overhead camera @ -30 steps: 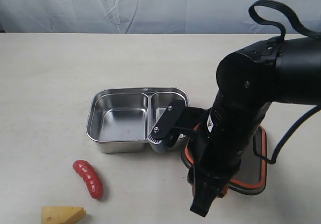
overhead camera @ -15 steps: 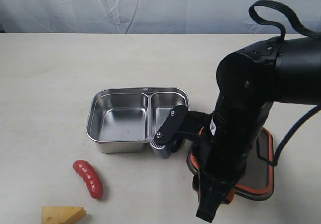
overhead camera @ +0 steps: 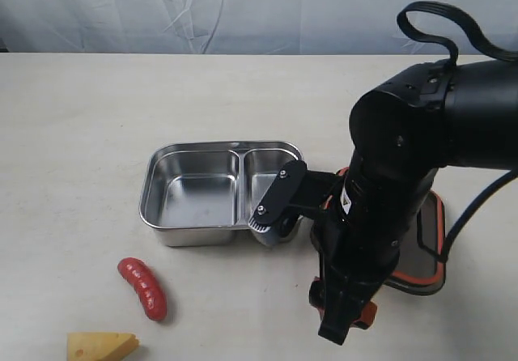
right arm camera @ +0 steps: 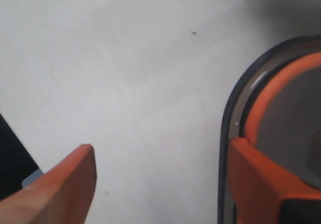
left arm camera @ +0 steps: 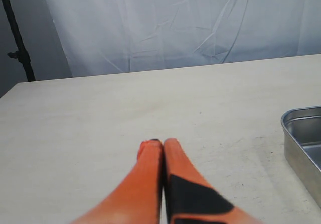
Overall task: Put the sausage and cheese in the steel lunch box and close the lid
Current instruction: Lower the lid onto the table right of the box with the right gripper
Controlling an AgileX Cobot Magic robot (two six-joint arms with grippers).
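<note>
The steel lunch box (overhead camera: 194,191) sits open on the pale surface (overhead camera: 97,118), its larger compartment to the left in the exterior view and its smaller one to the right; both compartments are bare metal. The sausage (overhead camera: 143,288) lies on the surface in front of the box's left end, apart from it. The cheese (overhead camera: 101,346) lies nearer the front edge of the picture, just beside the sausage but not touching it.

The lid (overhead camera: 425,252) lies flat on the surface to the right of the box, with its orange seal showing along the rim; the bulky black right arm (overhead camera: 405,159) covers much of it. A black bracket (overhead camera: 275,199) on that arm hangs in front of the box's smaller compartment.

In the right wrist view the right hand (right arm camera: 161,148) is released, its two orange fingers (right arm camera: 60,189) spread wide. One finger is over bare surface, the other over the rim of the lid (right arm camera: 296,118); whether that finger touches the lid cannot be told.

The left hand (left arm camera: 158,143) is clenched, its orange fingers pressed together with nothing between them; it hangs above bare surface with a corner of the box (left arm camera: 301,133) off to one side.
</note>
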